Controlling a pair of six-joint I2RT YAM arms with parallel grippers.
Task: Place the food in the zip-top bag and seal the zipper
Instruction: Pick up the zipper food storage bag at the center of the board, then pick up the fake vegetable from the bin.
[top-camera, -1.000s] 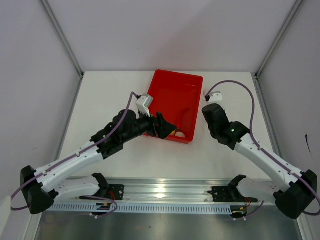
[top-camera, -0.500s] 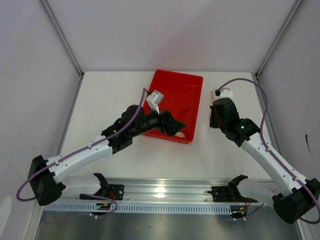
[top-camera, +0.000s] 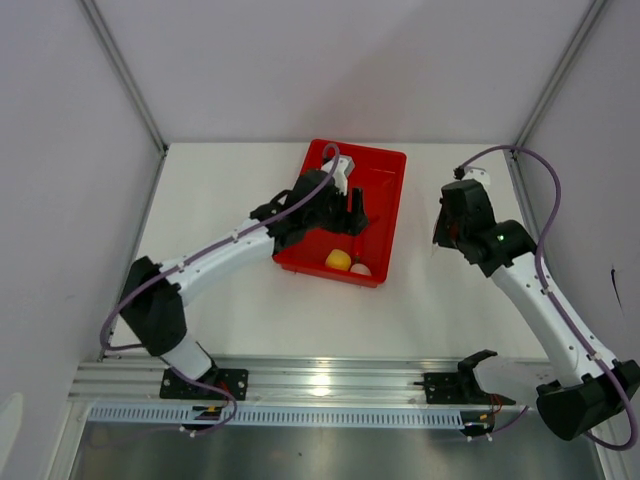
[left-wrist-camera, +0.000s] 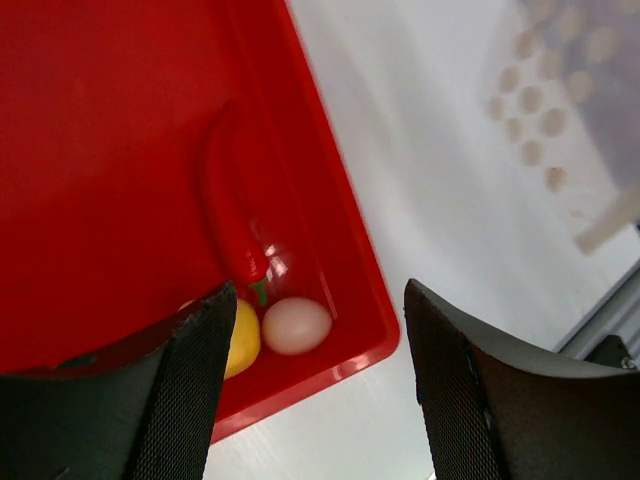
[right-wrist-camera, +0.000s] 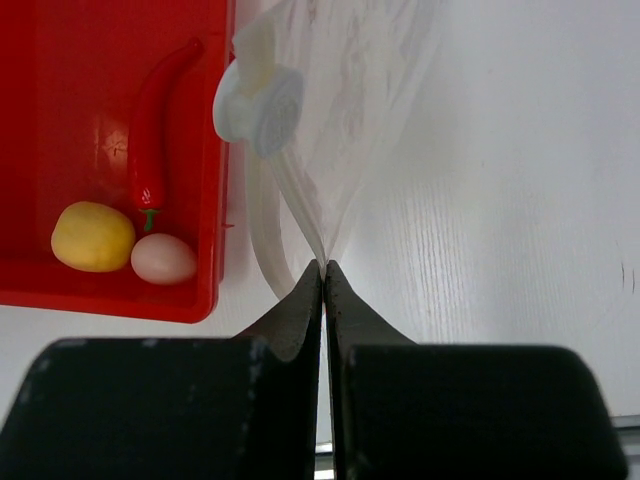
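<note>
The food lies in a red tray (top-camera: 385, 180). A yellow fruit (top-camera: 338, 260) and a pale ball (top-camera: 360, 269) sit in its near right corner, and a red chili (left-wrist-camera: 228, 215) lies just beyond them. My left gripper (top-camera: 352, 214) hovers over the tray, open with nothing between its fingers; in its wrist view the fruit (left-wrist-camera: 240, 338) and ball (left-wrist-camera: 296, 325) show between them. To the right of the tray, my right gripper (right-wrist-camera: 323, 266) is shut on an edge of the clear zip-top bag (right-wrist-camera: 350, 90), which hangs crinkled above the table. The zipper strip (right-wrist-camera: 262, 250) curls beside the fingers, with a white slider (right-wrist-camera: 260, 105) on it.
The white table (top-camera: 220, 200) is bounded by grey walls left, right and behind. A metal rail (top-camera: 320, 385) with the arm bases runs along the near edge. The tray's right wall (right-wrist-camera: 218, 150) stands close beside the hanging bag.
My left arm has reached farther out over the tray, uncovering the yellow fruit and pale ball. My right arm has turned its gripper beside the tray, still gripping the bag.
</note>
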